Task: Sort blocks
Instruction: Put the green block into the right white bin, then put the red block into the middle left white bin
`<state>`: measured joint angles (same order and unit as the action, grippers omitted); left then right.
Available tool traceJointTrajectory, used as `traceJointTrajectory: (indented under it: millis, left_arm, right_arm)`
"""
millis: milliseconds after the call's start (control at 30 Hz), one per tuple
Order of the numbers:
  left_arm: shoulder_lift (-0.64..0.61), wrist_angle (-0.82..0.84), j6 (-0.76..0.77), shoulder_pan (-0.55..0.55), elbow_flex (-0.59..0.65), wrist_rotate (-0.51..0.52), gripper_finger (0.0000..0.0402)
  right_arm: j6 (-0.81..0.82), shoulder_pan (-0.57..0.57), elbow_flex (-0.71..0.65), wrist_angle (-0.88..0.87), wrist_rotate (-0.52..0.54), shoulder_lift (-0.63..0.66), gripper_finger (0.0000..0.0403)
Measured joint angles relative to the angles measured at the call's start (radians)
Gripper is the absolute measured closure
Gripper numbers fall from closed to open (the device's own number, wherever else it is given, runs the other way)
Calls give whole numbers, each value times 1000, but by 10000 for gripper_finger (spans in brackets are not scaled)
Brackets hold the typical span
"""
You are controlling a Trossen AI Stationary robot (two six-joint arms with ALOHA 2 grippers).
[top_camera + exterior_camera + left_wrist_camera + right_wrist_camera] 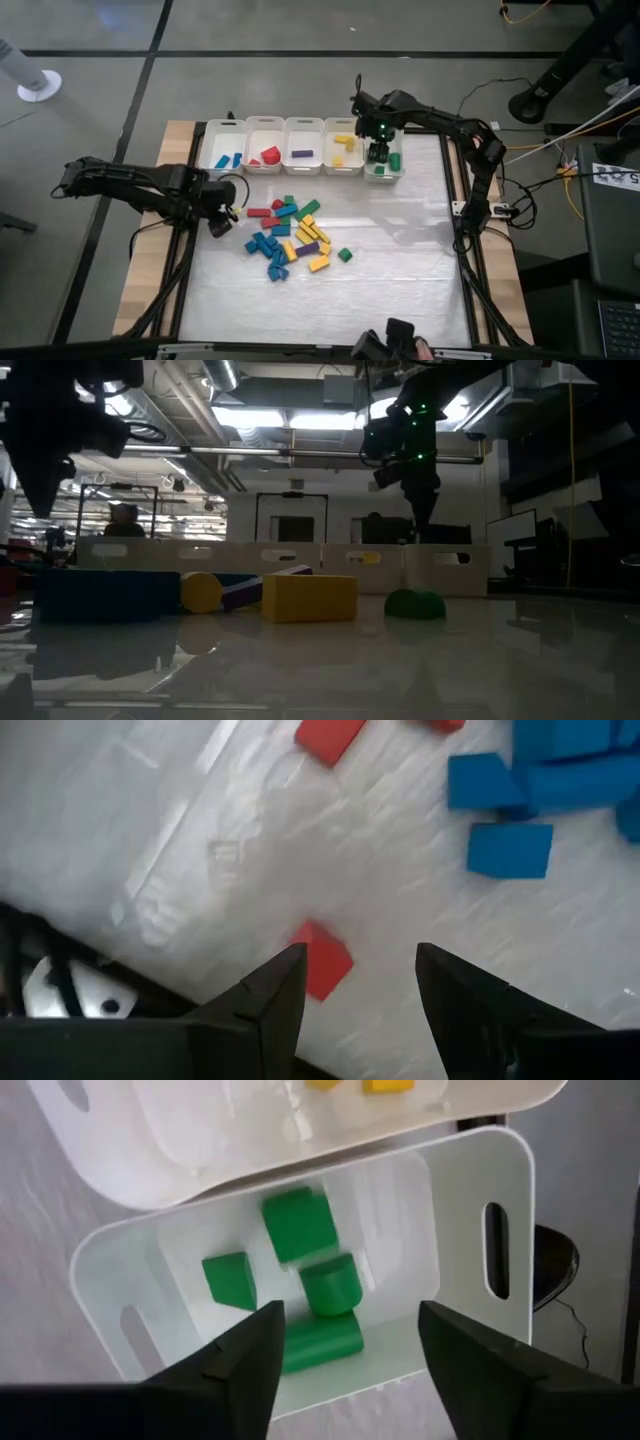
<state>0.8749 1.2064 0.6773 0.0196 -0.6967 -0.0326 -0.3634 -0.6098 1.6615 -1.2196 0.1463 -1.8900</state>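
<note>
The right gripper [379, 152] hangs over the last bin [384, 178] at the right end of a row of five white bins, fingers spread and holding nothing. Four green blocks [299, 1225] lie in that bin beneath it. The left gripper [219, 222] hovers low at the left edge of the table [400, 280], fingers also spread, with a red block [322, 958] on the table between them. The remaining blocks [290, 238], red, blue, green, yellow and purple, sit heaped mid-table, near the left gripper.
</note>
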Motion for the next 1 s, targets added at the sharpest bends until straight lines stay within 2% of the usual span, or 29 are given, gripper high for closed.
traceJointTrajectory:
  millis: [233,633,1000]
  left_arm:
    - [25,-51,-103,0,62,-23,224]
    - [163,-56,-422,0,85,-35,224]
    - [325,-43,-502,0,85,-94,224]
  right_arm:
    - [0,0,0,36,0,0,142]
    - [0,0,0,51,-8,-1,143]
    - [0,0,-1,51,-9,-1,143]
